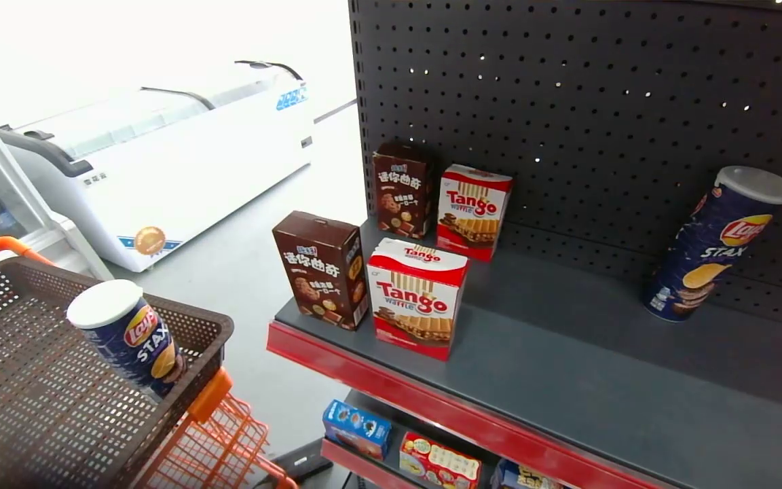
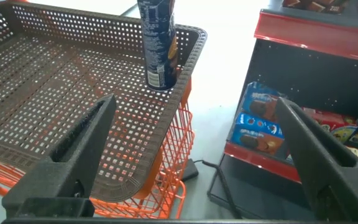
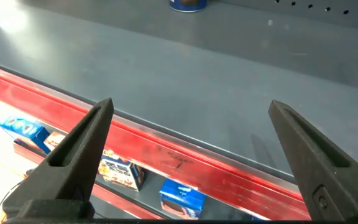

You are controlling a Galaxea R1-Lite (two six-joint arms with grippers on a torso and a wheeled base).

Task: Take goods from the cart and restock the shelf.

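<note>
A dark grey metal shelf (image 1: pixel 567 367) with a red front edge and a black pegboard back (image 1: pixel 567 102) takes up the right side of the head view. To its left, farther off, stands a white chest freezer (image 1: pixel 180 156).

Nearer on the left is an orange wire cart (image 1: pixel 228 441) carrying a brown perforated plastic basket (image 1: pixel 24 380). One dark blue chip can with a white lid (image 1: pixel 129 336) stands in the basket, by the wall at the corner nearest the shelf.

A second dark blue chip can (image 1: pixel 713 244) is on the shelf's right part, standing upright near the pegboard.

At the shelf's left end are four boxes in two rows. A brown cookie box (image 1: pixel 323 268) and a red-and-white wafer box (image 1: pixel 415 299) stand at the front. Another brown cookie box (image 1: pixel 401 190) and another red-and-white wafer box (image 1: pixel 472 210) stand behind them at the pegboard.

A small blue packet (image 1: pixel 357 428) sits on the lower shelf.

The left jaws are spread wide and empty, above the basket's near corner. The right jaws are likewise released and empty, over the shelf's red front edge.
</note>
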